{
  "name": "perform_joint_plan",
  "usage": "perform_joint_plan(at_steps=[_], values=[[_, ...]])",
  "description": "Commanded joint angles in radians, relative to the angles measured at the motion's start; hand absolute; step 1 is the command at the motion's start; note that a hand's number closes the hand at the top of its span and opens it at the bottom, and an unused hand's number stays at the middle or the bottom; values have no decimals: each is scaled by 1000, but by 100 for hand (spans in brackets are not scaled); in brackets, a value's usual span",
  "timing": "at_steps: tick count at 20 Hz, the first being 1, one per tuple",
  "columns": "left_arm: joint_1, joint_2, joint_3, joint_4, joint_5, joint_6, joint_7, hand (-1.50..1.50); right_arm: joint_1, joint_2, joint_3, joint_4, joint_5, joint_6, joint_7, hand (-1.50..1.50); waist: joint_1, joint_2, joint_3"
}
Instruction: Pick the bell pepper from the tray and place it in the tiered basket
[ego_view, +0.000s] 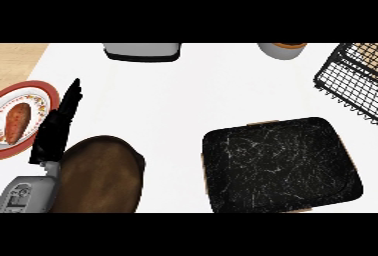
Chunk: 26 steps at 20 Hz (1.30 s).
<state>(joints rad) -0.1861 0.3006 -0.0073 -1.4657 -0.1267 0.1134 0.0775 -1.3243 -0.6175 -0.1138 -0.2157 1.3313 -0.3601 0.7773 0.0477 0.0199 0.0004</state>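
A black marbled tray (280, 165) lies at the lower right of the white counter, and nothing shows on its surface. The black wire tiered basket (347, 82) stands at the upper right, partly cut off by the view's edge. No bell pepper shows anywhere in the head view. My left hand (57, 127) rests at the left, its fingers straight and pointing up, holding nothing and far from both tray and basket. My right hand does not show.
A brown oval wooden dish (100, 175) sits beside my left forearm at the lower left. A red-rimmed plate (46, 94) with an orange-brown piece of food (18, 120) is at the left edge. A grey appliance (142, 51) and a cup (284, 48) stand along the back.
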Motion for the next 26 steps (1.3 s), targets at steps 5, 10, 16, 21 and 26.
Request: perform_joint_plan(at_steps=[5, 10, 16, 21, 26], values=[[-21, 36, 40, 1, 13, -35, 19, 0, 68, -106, -36, 38, -34, 17, -179, 150, -15, -6, 1], [18, 9, 20, 5, -7, -22, -11, 0, 79, -113, -96, 70, -95, 41, -249, 150, -2, -2, 1], [20, 3, 20, -19, -3, -32, -2, 0, 143, -109, -175, 78, -180, 11, -334, 150, 2, 0, 2], [-11, -15, 16, -15, -21, -8, 27, 0, 168, -77, -282, 82, -294, 4, -271, -150, -10, -5, 2], [-6, -4, 32, 14, -4, -37, -13, 0, 230, -97, -342, 35, -355, -116, -367, -150, 4, 5, 3]])
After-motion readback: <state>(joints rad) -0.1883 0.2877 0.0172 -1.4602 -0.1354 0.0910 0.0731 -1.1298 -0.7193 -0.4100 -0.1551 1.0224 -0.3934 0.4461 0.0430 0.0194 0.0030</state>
